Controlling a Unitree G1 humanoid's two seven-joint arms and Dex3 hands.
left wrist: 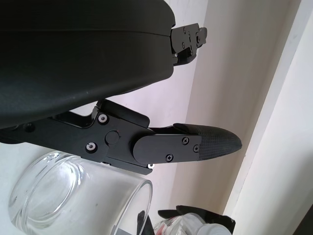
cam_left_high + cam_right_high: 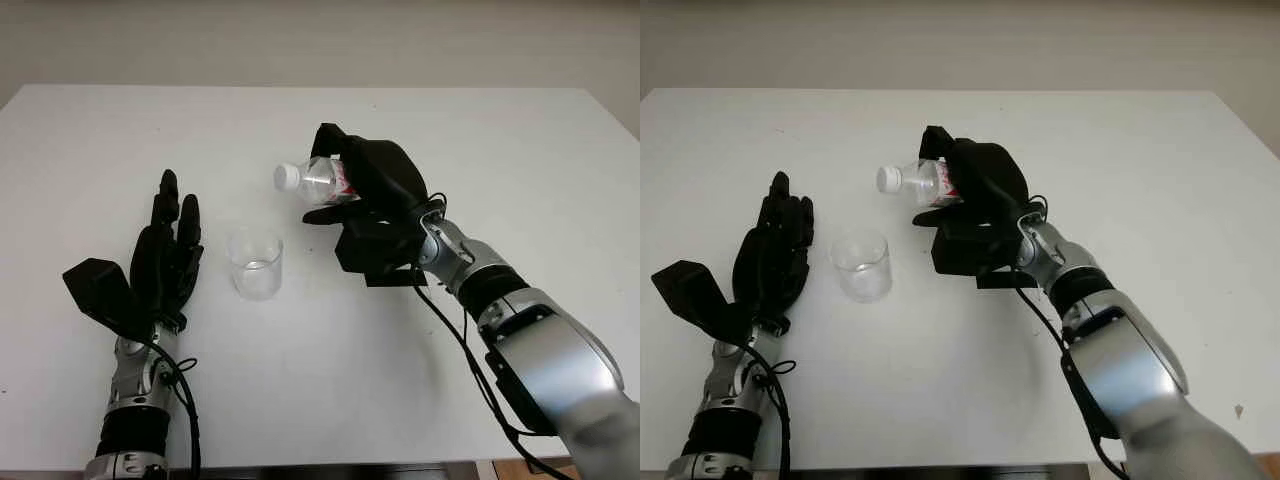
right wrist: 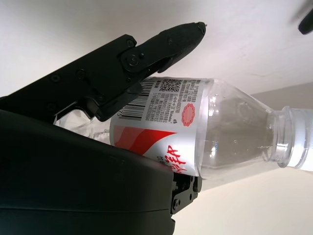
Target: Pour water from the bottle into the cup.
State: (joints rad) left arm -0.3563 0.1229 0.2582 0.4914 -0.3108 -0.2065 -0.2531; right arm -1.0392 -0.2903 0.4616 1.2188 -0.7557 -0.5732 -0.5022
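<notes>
My right hand (image 2: 365,185) is shut on a clear plastic bottle (image 2: 315,180) with a red-and-white label and a white cap (image 2: 287,176). It holds the bottle tipped nearly level above the table, the cap pointing left, up and to the right of the cup. In the right wrist view the bottle (image 3: 205,132) looks nearly empty and the cap is on. The clear cup (image 2: 255,264) stands upright on the white table (image 2: 480,130), with nothing in it. My left hand (image 2: 170,240) is open just left of the cup, and the cup (image 1: 78,196) stands close beside it.
The table's far edge (image 2: 320,88) runs along a pale wall. Bare white tabletop lies behind and to the right of the bottle. A black cable (image 2: 470,350) trails along my right forearm.
</notes>
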